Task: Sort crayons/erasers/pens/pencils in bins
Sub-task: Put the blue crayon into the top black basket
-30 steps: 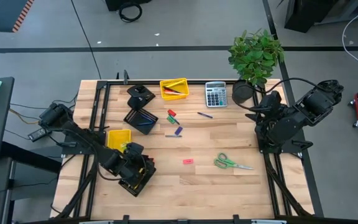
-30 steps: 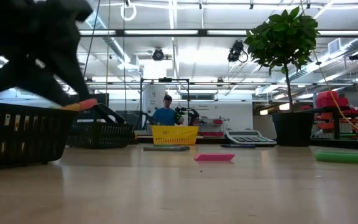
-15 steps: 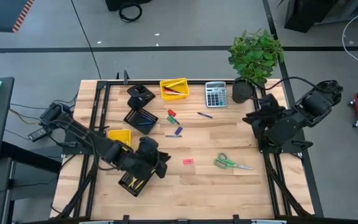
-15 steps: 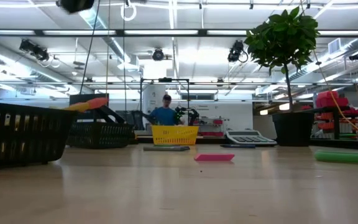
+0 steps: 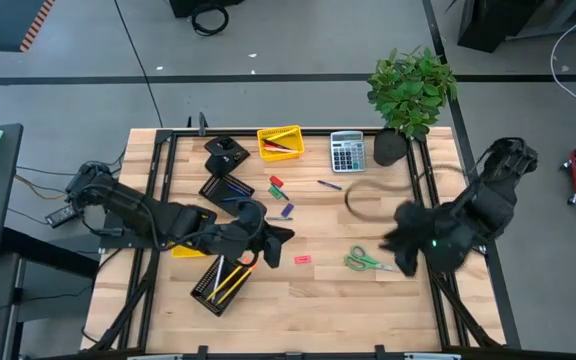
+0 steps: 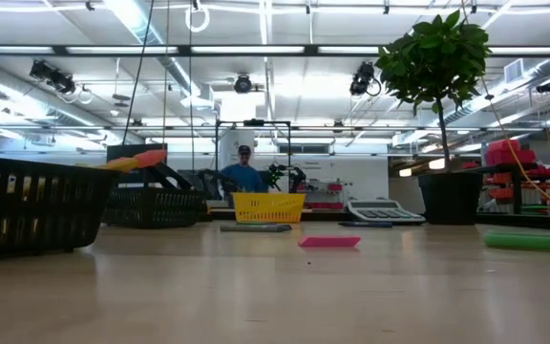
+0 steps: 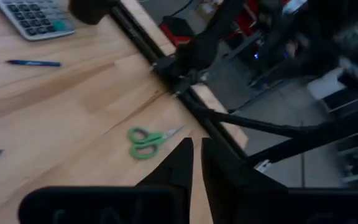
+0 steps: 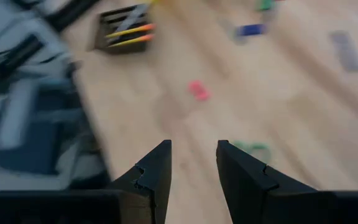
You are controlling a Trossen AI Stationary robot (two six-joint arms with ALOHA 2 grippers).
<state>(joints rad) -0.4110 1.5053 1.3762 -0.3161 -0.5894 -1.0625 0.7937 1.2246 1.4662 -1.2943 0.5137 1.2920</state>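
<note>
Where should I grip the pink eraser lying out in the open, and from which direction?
Pinch the pink eraser across its short width, coming straight down. It lies flat and alone on bare wood, long side running left-right in the high view. The left gripper, though nearly closed, seems better placed than the part-open right gripper.

In the high view, the pencils (image 5: 226, 281) lie in a mesh bin (image 5: 219, 283) near the counter's (image 5: 328, 300) front left. An eraser (image 5: 302, 259) lies right of it, and the scissors (image 5: 372, 262) lie farther right (near the right arm). The calculator (image 5: 346, 151) sits at the far edge, beside the plant (image 5: 411, 88).
</note>
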